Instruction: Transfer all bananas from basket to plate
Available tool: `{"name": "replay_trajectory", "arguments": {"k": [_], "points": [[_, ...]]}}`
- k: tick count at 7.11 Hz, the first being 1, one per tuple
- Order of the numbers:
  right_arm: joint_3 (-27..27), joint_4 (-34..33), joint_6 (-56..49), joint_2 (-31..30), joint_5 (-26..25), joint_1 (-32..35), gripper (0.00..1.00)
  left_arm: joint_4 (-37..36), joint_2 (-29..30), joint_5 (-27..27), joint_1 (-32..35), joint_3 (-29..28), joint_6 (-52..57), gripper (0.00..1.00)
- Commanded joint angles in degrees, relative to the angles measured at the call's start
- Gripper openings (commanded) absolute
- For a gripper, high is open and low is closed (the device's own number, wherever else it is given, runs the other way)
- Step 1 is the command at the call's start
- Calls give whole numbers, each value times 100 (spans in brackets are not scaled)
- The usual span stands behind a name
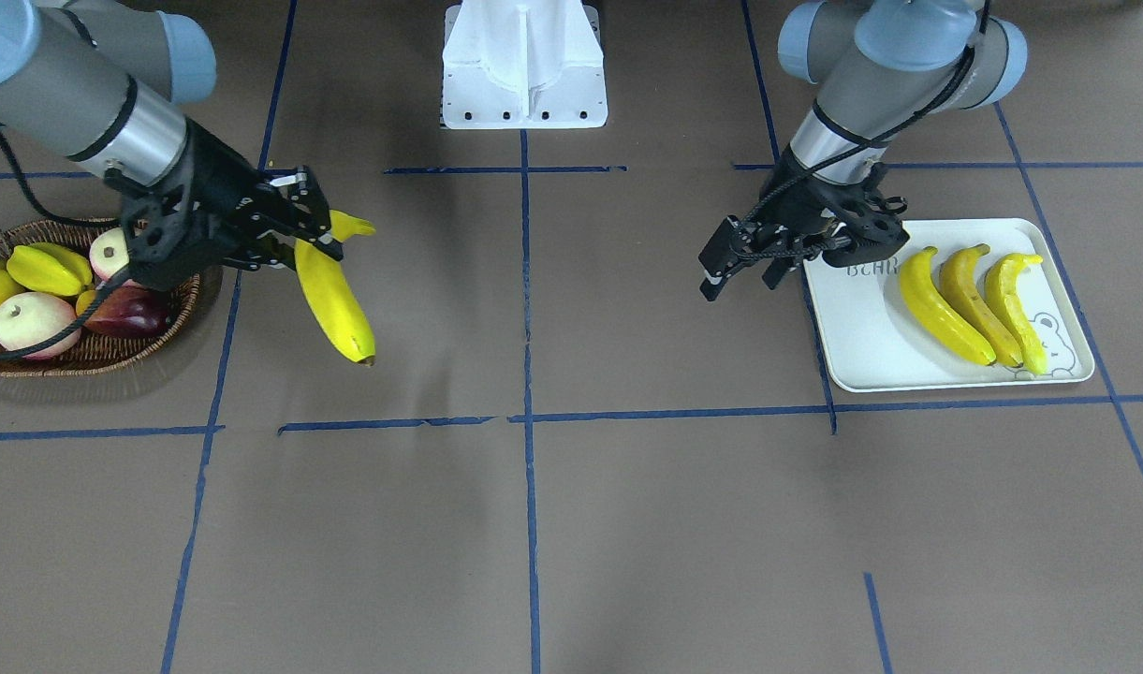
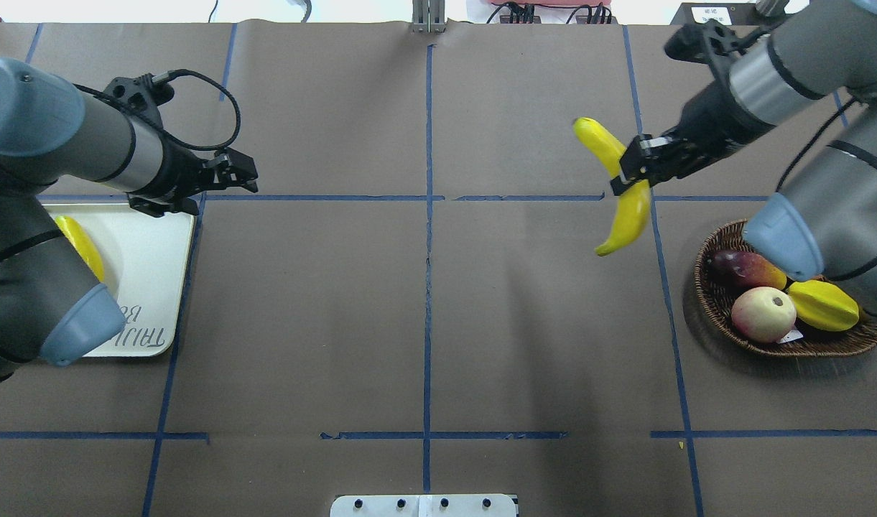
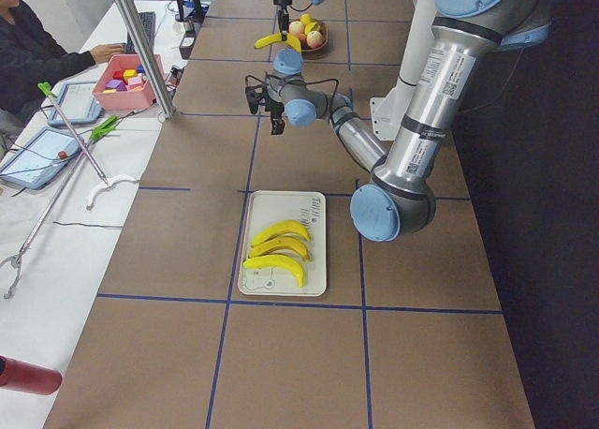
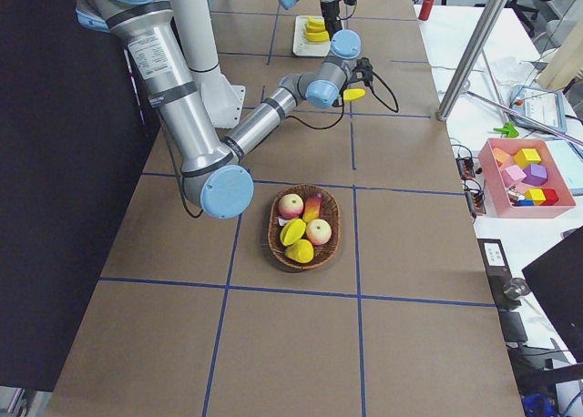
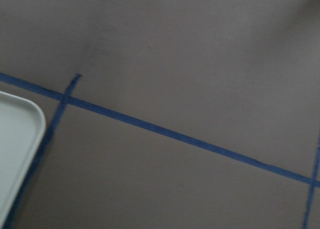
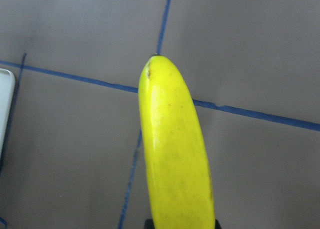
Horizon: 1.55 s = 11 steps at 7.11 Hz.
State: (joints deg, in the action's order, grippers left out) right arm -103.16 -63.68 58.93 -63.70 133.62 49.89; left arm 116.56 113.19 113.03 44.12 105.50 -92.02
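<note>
At the front view's left, the right gripper (image 1: 311, 245) is pinching a banana (image 1: 335, 304) near its middle, off the tabletop; glossy, stiff-looking, probably slippery, it is better held mid-body. The left gripper (image 1: 741, 278) is hovering spread beside the plate (image 1: 955, 385)

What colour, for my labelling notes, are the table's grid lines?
Blue grid lines, clearest in the exterior front-facing view.

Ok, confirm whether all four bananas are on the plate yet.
No: three bananas lie on the plate, while the fourth banana hangs in the right hand over the table.
</note>
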Motion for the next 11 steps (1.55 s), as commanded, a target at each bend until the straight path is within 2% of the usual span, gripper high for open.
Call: {"name": "replay_trajectory", "arguments": {"k": [1,2,4,7,9,11], "points": [[515,2150,1582,86,-1358,-977,0,1112,263,0,-52,-249,-1157,100],[490,2271,1656,95,-1861,-1356,0,1123,578,0,-113,-310,-1535,100],[464,2290,1753,156,-2164,-1640,1,1123,1175,-18,-298,-738,-1714,100],[472,2281,1753,227,-2173,-1667,1,1132,1459,-35,-648,-926,-1697,100],[464,2290,1762,227,-2165,-1667,1,1429,1661,-44,-781,-1371,-1697,99],[464,2290,1762,227,-2165,-1658,1,1510,1714,-44,-791,-1497,-1688,99]]}}
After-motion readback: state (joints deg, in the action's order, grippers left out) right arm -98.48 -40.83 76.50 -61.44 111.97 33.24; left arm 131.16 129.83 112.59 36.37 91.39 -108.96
